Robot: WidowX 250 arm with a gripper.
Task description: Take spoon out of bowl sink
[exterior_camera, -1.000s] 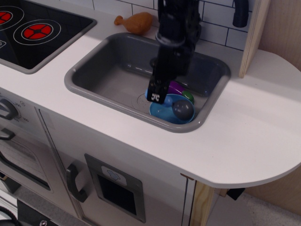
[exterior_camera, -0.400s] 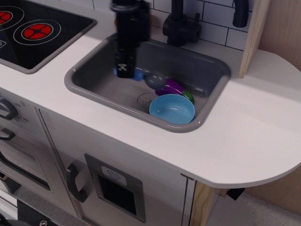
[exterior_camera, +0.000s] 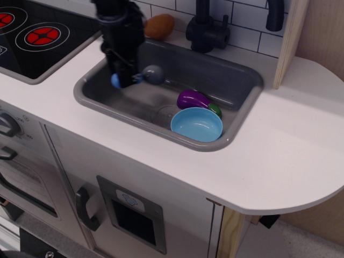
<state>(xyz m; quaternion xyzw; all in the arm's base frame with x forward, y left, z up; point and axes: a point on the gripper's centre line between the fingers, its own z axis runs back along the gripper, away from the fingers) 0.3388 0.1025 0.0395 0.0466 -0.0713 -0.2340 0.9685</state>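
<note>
My gripper (exterior_camera: 124, 79) is shut on the light-blue handle of the spoon (exterior_camera: 152, 74) and holds it above the left part of the grey sink (exterior_camera: 102, 97). The spoon's round grey head points right. The light-blue bowl (exterior_camera: 196, 124) stands empty at the sink's front right, well to the right of the gripper. The arm hides part of the sink's left wall.
A purple eggplant toy (exterior_camera: 193, 99) with a green end lies in the sink just behind the bowl. A black faucet (exterior_camera: 206, 29) stands behind the sink. An orange chicken-leg toy (exterior_camera: 159, 26) lies on the counter at the back. The black stovetop (exterior_camera: 37, 37) is at the left.
The gripper has lifted the spoon out of the bowl and carried it left across the sink. The bowl stays in place, now empty.
</note>
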